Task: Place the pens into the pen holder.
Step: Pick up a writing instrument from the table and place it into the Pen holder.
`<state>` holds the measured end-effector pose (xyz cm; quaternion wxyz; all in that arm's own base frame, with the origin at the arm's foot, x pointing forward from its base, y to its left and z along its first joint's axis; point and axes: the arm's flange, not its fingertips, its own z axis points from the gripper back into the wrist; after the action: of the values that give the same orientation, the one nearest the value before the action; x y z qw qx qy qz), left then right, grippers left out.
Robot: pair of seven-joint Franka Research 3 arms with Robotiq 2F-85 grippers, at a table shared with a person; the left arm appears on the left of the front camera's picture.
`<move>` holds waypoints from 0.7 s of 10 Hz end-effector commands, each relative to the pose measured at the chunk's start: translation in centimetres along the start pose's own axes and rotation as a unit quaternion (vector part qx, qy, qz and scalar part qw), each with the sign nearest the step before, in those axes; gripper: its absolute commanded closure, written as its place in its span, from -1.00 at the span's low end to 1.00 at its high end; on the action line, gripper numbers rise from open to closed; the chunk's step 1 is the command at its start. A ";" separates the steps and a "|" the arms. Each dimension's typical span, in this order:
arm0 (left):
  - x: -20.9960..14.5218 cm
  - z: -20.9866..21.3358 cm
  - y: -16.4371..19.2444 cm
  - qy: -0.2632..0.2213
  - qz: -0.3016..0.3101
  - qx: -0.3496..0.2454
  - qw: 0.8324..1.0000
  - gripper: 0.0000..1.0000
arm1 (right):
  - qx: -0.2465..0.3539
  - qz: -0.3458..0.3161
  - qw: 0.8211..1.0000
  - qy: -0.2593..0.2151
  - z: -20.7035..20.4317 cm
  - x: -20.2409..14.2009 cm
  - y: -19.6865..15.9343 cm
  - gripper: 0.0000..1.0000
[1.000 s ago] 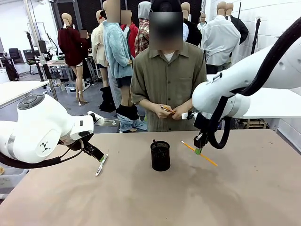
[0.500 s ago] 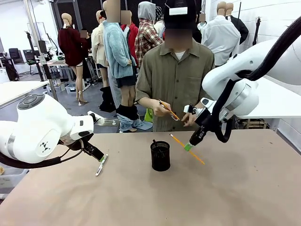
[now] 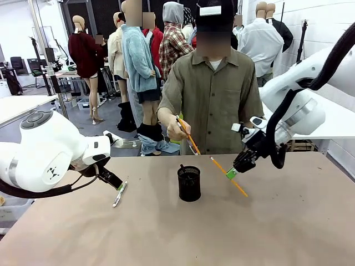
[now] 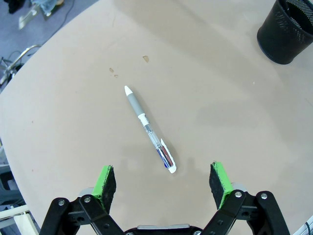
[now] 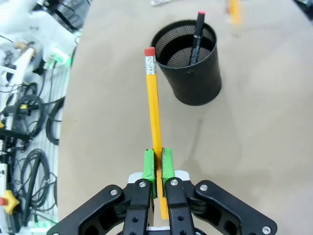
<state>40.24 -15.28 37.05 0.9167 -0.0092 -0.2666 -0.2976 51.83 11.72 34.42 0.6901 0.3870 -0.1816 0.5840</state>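
The black mesh pen holder (image 3: 189, 183) stands mid-table with a dark pen (image 5: 196, 36) inside it. To its right, above the table, my right gripper (image 3: 232, 173) is shut on a yellow pencil (image 3: 228, 176); in the right wrist view the pencil (image 5: 154, 107) points its red eraser end toward the holder (image 5: 189, 61). A whitish-silver pen (image 3: 119, 194) lies on the table at the left. My left gripper (image 4: 163, 182) hovers open over that pen (image 4: 149, 130), apart from it. The person's hand (image 3: 178, 131) holds another orange pencil (image 3: 189, 137) above the holder.
The person stands at the far edge behind the holder. Bare brown tabletop (image 3: 177, 233) stretches across the near side. Cables and gear (image 5: 34, 127) lie off the table's edge in the right wrist view.
My right gripper has carried the yellow pencil up and slightly right. The person has stepped closer and brought the orange pencil toward the holder. The left arm has not moved.
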 end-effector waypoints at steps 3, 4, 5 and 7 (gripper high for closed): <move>-0.1 0.1 0.2 -0.001 0.002 0.000 1.000 -1.00 | 0.027 0.088 0.980 -0.176 7.4 -7.5 2.5 1.00; -0.1 0.1 0.2 -0.001 0.002 0.000 1.000 -1.00 | 0.023 0.102 0.970 -0.219 8.9 -10.3 3.4 1.00; -0.1 0.1 0.2 -0.001 0.002 0.000 1.000 -1.00 | 0.018 0.100 0.957 -0.272 10.0 -13.3 3.5 1.00; -0.1 0.1 0.2 -0.001 0.002 0.000 1.000 -1.00 | 0.019 0.093 0.936 -0.339 10.5 -17.0 2.6 1.00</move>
<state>40.24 -15.30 37.07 0.9166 -0.0091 -0.2667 -0.2979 45.74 -7.93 31.48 0.5430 0.5342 -0.4107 0.5011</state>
